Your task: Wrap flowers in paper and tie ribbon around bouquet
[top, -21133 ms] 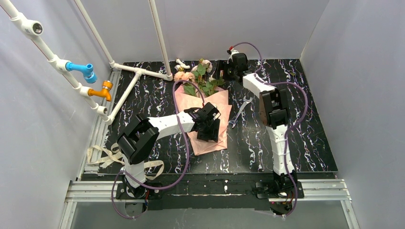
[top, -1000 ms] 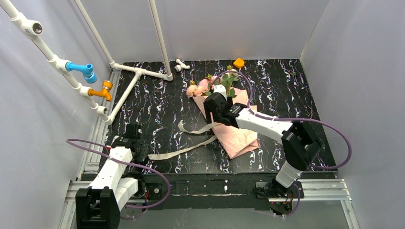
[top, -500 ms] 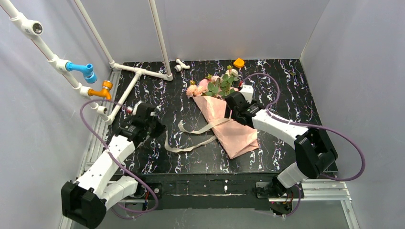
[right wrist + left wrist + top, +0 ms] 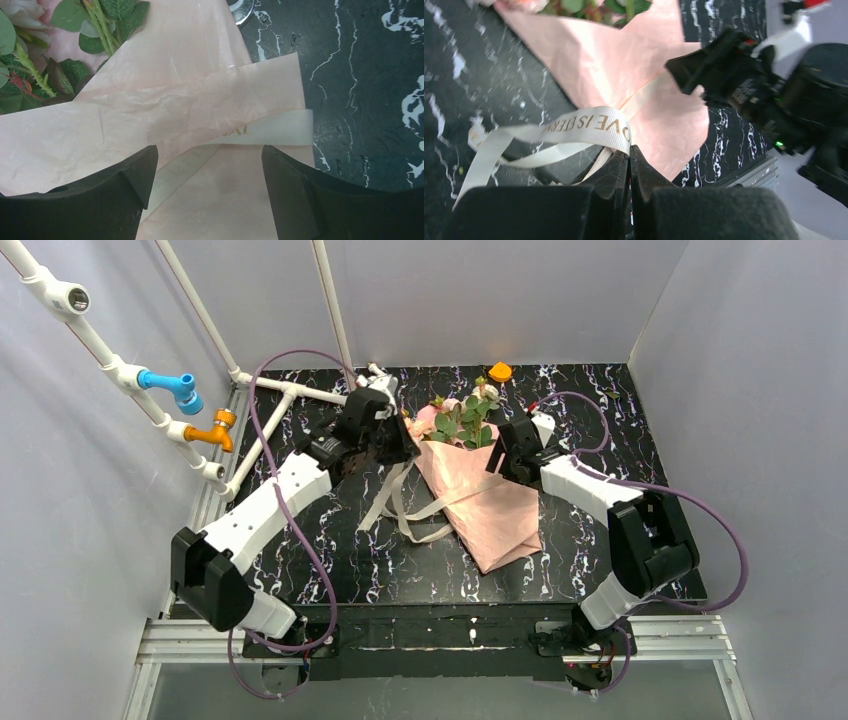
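Overhead, the bouquet [image 4: 485,505] lies on the black marbled bench [image 4: 600,400]. Its pink paper [image 4: 495,530] cone tapers toward the near edge, and the flowers [image 4: 455,420] stick out at the far, wide end. The left gripper [image 4: 392,443] hangs just left of the blooms. The cream ribbon [image 4: 402,505] drops from it in loops onto the bench left of the bouquet, and one strand crosses the middle of the cone. The right gripper [image 4: 508,455] sits at the bouquet's right edge, near the wide end. A small orange object [image 4: 500,371] rests beyond the bouquet, close to the back wall.

From the left wrist, the left gripper [image 4: 629,152] has its jaws pressed together, pinching a fold of the ribbon [image 4: 589,127], which is printed with gold letters. From there the strip runs to the bouquet and across the paper [image 4: 624,70]. The black right gripper [image 4: 711,75] shows at the bouquet's far side, at the paper's edge.

From the right wrist, the right gripper [image 4: 207,165] has its jaws spread wide over the bouquet's paper [image 4: 175,95], with the cone's right edge beyond the right jaw's tip. The ribbon [image 4: 280,127] passes under a thin overlapping fold of paper and comes out at that edge, over the bench [image 4: 375,75]. Green leaves [image 4: 117,10] and a pale rose fill the upper left corner, at the bouquet's wide end.
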Robot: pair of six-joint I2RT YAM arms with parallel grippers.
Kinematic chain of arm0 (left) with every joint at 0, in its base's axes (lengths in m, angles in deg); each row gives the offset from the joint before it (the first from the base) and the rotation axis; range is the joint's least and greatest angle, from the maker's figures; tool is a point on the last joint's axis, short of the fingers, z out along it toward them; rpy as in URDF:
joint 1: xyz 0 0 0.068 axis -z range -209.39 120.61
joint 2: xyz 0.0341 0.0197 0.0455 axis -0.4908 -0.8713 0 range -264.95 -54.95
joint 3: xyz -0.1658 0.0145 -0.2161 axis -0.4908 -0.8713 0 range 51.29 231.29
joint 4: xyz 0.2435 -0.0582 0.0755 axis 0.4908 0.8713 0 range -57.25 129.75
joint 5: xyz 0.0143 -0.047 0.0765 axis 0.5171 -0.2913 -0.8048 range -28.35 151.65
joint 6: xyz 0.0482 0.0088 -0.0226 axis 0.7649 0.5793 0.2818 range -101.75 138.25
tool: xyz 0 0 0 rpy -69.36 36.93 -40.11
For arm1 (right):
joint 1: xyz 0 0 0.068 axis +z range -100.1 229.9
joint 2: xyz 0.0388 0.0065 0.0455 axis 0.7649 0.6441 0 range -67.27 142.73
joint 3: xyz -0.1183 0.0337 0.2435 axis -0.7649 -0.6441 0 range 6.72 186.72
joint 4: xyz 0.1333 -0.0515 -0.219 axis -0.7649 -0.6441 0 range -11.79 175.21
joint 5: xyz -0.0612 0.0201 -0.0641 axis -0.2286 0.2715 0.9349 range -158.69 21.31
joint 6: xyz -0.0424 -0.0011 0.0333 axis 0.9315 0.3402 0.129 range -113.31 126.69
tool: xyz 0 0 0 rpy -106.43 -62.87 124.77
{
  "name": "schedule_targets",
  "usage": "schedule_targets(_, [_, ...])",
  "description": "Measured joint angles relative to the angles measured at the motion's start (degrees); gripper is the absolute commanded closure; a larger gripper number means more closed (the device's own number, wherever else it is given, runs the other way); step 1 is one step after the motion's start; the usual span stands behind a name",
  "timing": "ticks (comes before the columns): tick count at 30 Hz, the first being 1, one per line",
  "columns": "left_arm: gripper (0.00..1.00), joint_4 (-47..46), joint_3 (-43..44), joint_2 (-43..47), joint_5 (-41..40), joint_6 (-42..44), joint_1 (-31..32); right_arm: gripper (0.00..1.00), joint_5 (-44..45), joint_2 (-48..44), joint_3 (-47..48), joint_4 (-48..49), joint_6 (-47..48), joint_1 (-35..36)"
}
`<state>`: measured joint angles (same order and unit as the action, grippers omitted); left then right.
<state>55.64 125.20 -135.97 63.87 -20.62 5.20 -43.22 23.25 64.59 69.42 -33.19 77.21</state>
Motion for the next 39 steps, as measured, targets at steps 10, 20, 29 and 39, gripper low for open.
schedule_targets(10, [1.0,-0.7,18.6,-8.8,8.0,13.6,5.0,0.55,-2.0,3.3,1.1,1.0,-0.2,-1.5])
schedule_targets(20, [1.0,-3.5,31.2,-24.1,18.1,19.9,4.9,0.99,-3.0,3.3,1.6,1.2,0.5,-1.9])
schedule_targets(29, [1.0,-4.7,44.3,-40.3,29.8,18.3,4.9,0.99,-3.1,0.5,-0.1,1.4,1.3,-2.0])
schedule_targets(39, [1.0,-4.4,47.3,-41.4,34.7,18.1,4.6,0.3,-3.8,-2.3,-1.6,3.0,2.6,-2.9])
